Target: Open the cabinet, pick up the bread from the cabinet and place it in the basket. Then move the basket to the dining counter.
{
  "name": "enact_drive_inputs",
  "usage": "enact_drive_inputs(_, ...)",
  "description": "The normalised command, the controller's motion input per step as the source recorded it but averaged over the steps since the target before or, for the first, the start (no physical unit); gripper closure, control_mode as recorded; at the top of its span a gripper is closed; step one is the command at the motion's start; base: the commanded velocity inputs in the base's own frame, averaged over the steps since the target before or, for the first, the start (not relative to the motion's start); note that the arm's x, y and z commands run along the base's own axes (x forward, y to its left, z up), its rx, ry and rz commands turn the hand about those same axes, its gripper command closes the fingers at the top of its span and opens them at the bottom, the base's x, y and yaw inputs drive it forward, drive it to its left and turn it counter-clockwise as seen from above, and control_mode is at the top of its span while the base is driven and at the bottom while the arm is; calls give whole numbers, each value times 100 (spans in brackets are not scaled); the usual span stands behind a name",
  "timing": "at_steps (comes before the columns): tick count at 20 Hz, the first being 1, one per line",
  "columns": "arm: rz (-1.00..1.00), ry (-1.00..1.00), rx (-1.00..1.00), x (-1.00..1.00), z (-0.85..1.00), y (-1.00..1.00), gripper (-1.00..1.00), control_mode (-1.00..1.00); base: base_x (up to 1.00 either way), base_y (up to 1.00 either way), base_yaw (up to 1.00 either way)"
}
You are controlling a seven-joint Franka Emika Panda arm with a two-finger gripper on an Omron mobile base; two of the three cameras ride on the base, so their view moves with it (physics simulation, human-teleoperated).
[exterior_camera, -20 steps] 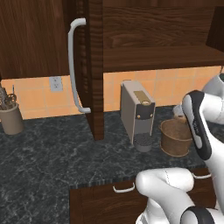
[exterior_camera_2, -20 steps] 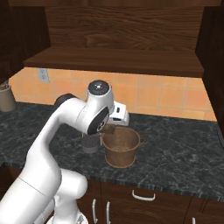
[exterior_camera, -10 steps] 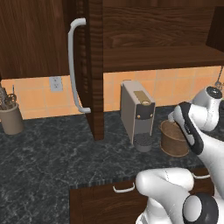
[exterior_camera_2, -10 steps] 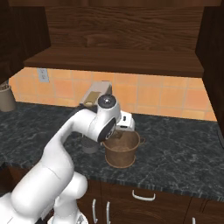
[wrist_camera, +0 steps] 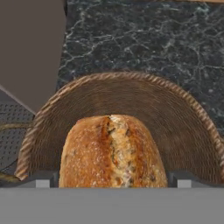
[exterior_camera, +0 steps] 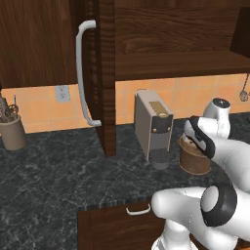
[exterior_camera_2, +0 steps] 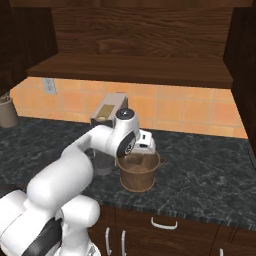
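With my fingers [wrist_camera: 112, 183] now swung over the basket [exterior_camera_2: 140, 174] at centre frame and spread wide, the bread [wrist_camera: 113, 151] lies between them inside its woven wall, still gripped, leaving the release and then the carry from this dark surface [exterior_camera_2: 210, 175] to the dining counter.

The basket [exterior_camera_2: 139, 172] stands on the black speckled counter [exterior_camera_2: 210, 175], just right of the coffee machine [exterior_camera: 153, 128] and touching or nearly touching it. The bread [wrist_camera: 113, 151] lies inside the basket. The open cabinet door [exterior_camera: 100, 73] juts out left of the coffee machine. Far left on the counter, against the tiled wall, stands a utensil cup [exterior_camera: 12, 132]. Drawers [exterior_camera_2: 162, 227] sit below the counter's front edge.
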Motion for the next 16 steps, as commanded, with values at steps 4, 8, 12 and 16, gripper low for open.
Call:
enact_drive_inputs(4,0,13,0,17,-28,-23,100,-100,0,0,0)
enact_drive_inputs(8,0,6,0,17,-28,-13,100,-100,0,0,0)
enact_drive_inputs(12,0,6,0,19,-24,-12,100,-100,0,0,0)
enact_drive_inputs(16,0,3,0,18,-26,-6,100,-100,0,0,0)
